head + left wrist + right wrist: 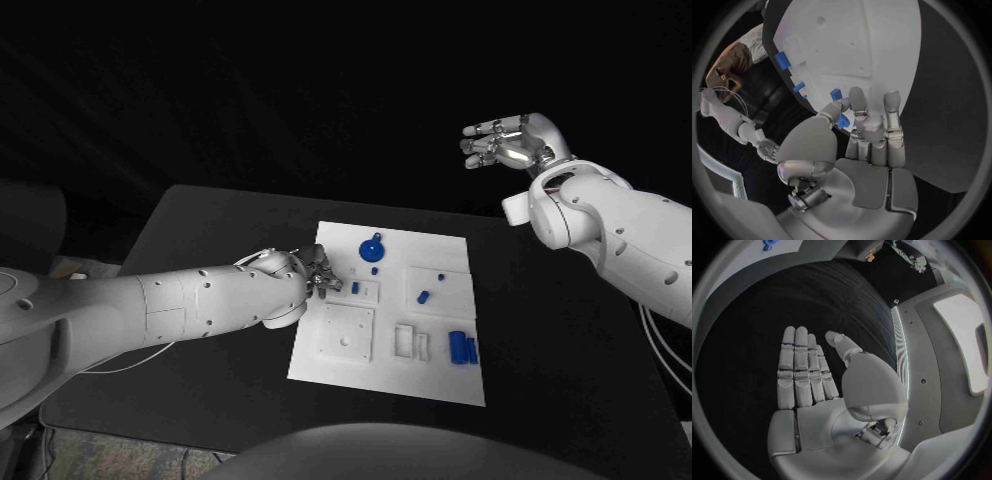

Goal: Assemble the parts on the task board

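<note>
On the black table, our left hand pinches a small blue part, seemingly light, rigid, best gripped by its sides, over the task board; our right hand hangs empty, fingers apart.

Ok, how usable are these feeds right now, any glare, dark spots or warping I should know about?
Head view: dim room, but the task board stands out bright with its blue parts readable. Left wrist view: fisheye bends the board's edges, and the left hand blocks part of the board. Right wrist view: the right hand is sharp against a black curtain.
</note>
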`<state>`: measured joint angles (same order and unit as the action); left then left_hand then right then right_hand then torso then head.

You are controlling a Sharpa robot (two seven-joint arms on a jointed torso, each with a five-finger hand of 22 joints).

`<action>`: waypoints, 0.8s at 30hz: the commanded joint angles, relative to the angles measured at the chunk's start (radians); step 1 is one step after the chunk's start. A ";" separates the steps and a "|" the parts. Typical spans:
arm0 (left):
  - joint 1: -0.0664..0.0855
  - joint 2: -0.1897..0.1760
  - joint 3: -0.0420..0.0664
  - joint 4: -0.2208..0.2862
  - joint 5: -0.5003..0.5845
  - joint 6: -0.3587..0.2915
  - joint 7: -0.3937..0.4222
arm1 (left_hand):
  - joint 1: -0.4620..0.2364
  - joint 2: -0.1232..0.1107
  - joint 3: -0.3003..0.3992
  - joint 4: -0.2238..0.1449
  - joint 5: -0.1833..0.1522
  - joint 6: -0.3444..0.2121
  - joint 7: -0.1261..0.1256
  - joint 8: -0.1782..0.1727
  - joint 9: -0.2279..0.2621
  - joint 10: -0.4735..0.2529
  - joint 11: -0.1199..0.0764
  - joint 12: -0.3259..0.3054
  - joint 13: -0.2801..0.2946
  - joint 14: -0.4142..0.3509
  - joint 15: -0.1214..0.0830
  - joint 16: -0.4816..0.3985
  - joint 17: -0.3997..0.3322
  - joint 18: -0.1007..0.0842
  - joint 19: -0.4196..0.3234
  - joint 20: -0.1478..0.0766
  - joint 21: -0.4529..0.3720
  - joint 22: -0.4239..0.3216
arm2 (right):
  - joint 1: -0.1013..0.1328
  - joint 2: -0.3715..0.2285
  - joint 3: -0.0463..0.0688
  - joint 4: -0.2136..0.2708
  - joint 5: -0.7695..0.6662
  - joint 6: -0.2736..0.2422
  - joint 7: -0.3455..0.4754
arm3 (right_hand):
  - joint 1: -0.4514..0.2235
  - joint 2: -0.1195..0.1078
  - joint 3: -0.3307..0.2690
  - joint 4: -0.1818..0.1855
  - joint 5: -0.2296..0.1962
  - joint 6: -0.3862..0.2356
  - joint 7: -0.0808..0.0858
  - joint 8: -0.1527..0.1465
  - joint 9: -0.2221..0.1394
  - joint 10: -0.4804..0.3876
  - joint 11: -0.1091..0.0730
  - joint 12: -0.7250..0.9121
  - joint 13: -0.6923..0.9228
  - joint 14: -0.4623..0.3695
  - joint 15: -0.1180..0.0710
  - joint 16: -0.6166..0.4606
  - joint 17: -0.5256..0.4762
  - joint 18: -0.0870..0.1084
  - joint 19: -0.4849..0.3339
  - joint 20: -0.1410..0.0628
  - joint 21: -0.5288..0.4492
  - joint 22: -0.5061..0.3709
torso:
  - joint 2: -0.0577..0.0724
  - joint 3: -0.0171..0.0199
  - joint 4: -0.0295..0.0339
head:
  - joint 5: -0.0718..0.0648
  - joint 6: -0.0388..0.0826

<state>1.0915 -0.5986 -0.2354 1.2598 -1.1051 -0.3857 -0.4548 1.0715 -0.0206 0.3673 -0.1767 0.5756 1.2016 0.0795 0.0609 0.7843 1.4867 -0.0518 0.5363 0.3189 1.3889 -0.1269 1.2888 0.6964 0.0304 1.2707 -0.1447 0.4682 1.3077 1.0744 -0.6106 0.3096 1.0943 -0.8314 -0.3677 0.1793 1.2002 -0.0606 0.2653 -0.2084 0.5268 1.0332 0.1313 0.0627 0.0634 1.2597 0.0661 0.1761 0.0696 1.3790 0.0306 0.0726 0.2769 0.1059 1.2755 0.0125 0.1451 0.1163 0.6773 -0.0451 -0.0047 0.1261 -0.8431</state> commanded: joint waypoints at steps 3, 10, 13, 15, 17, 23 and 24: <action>-0.006 0.003 -0.004 -0.002 -0.002 0.040 -0.020 | 0.006 0.001 0.003 -0.001 -0.002 0.153 -0.111 0.007 0.008 0.029 -0.025 0.014 0.006 0.010 -0.005 0.007 0.009 -0.004 0.005 0.001 0.009 0.019 | 0.000 0.002 0.001 -0.001 -0.010 0.018 0.005 | -0.009 0.003 0.005 0.000 0.006 0.002 0.005 -0.001 0.001 -0.007 -0.002 -0.003 -0.002 -0.008 0.000 -0.004 -0.001 -0.016 -0.008 0.001 0.006 -0.001 | 0.000 0.0002 -0.0001 | 0.000 -0.002; -0.006 0.004 -0.004 -0.002 -0.011 0.041 -0.025 | 0.007 0.000 0.001 -0.002 -0.003 0.162 -0.114 0.007 0.027 0.029 -0.027 0.029 0.012 0.014 -0.006 0.020 0.024 -0.003 0.006 0.001 0.016 0.019 | 0.000 0.004 0.001 -0.003 -0.010 0.019 0.004 | -0.009 0.004 0.005 -0.001 0.007 0.002 0.005 -0.001 0.001 -0.008 -0.002 -0.003 -0.002 -0.009 0.000 -0.005 -0.002 -0.016 -0.008 0.001 0.007 -0.005 | 0.000 0.0002 0.0006 | 0.000 -0.006; -0.006 0.004 -0.004 -0.002 -0.013 0.043 -0.025 | 0.008 -0.001 0.000 -0.003 -0.004 0.167 -0.116 0.008 0.038 0.029 -0.028 0.036 0.013 0.016 -0.007 0.026 0.031 -0.003 0.006 0.001 0.019 0.019 | 0.000 0.004 0.001 -0.004 -0.010 0.019 0.004 | -0.009 0.004 0.005 -0.001 0.007 0.002 0.005 -0.001 0.001 -0.008 -0.002 -0.003 -0.002 -0.009 0.000 -0.005 -0.002 -0.016 -0.008 0.001 0.007 -0.005 | 0.000 -0.0002 0.0006 | 0.000 -0.008; -0.006 0.005 -0.004 -0.002 -0.014 0.044 -0.024 | 0.011 -0.003 0.000 -0.007 -0.003 0.171 -0.118 0.008 0.052 0.029 -0.028 0.043 0.014 0.019 -0.007 0.033 0.041 -0.003 0.006 0.001 0.024 0.019 | 0.000 0.005 0.001 -0.004 -0.010 0.020 0.004 | -0.009 0.004 0.005 -0.001 0.007 0.002 0.005 -0.001 0.001 -0.008 -0.002 -0.003 -0.002 -0.009 0.001 -0.005 -0.002 -0.016 -0.008 0.001 0.007 -0.005 | 0.000 0.0000 0.0004 | 0.001 -0.010; -0.006 0.006 -0.004 -0.003 -0.015 0.044 -0.023 | 0.009 -0.003 -0.001 -0.008 -0.002 0.173 -0.118 0.007 0.064 0.029 -0.029 0.049 0.014 0.021 -0.007 0.038 0.045 -0.003 0.006 0.002 0.029 0.019 | 0.000 0.005 0.001 -0.004 -0.010 0.020 0.003 | -0.009 0.004 0.006 -0.001 0.008 0.002 0.005 0.000 0.001 -0.009 -0.001 -0.003 -0.002 -0.009 0.001 -0.005 -0.002 -0.016 -0.008 0.001 0.007 -0.007 | 0.000 0.0000 0.0005 | 0.001 -0.010; -0.006 0.009 -0.004 -0.003 -0.016 0.047 -0.020 | 0.009 -0.004 -0.001 -0.010 -0.001 0.179 -0.121 0.007 0.085 0.029 -0.031 0.061 0.014 0.026 -0.007 0.046 0.059 -0.002 0.006 0.001 0.037 0.019 | 0.000 0.006 0.001 -0.005 -0.011 0.023 0.002 | -0.010 0.004 0.007 -0.002 0.014 0.002 0.005 -0.001 0.001 -0.009 -0.001 -0.003 -0.002 -0.010 0.001 -0.005 -0.003 -0.015 -0.009 0.002 0.008 -0.010 | 0.001 0.0001 0.0007 | 0.001 -0.013; -0.006 0.010 -0.004 -0.003 -0.017 0.047 -0.019 | 0.009 -0.004 -0.002 -0.011 -0.001 0.183 -0.123 0.009 0.091 0.029 -0.032 0.065 0.014 0.027 -0.008 0.048 0.063 -0.002 0.006 0.001 0.038 0.019 | 0.000 0.006 0.001 -0.005 -0.011 0.023 0.002 | -0.011 0.004 0.008 -0.002 0.015 0.002 0.005 -0.001 0.001 -0.009 -0.001 -0.003 -0.002 -0.010 0.001 -0.005 -0.003 -0.015 -0.009 0.002 0.008 -0.011 | 0.001 0.0002 0.0009 | 0.000 -0.013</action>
<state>1.0916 -0.5925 -0.2354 1.2554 -1.1205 -0.3767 -0.4623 1.0747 -0.0249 0.3632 -0.1808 0.5719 1.2025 0.0787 0.0650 0.8702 1.4889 -0.0537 0.5992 0.3318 1.4015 -0.1285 1.3341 0.7586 0.0304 1.2706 -0.1447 0.5022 1.3075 1.0743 -0.6058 0.3096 1.0889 -0.8336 -0.3615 0.1780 1.1963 -0.0566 0.2681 -0.2112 0.5385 1.0332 0.1312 0.0627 0.0633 1.2598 0.0661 0.1762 0.0697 1.3755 0.0340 0.0727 0.2750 0.1056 1.2717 0.0162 0.1489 0.1074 0.6777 -0.0449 -0.0039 0.1270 -0.8554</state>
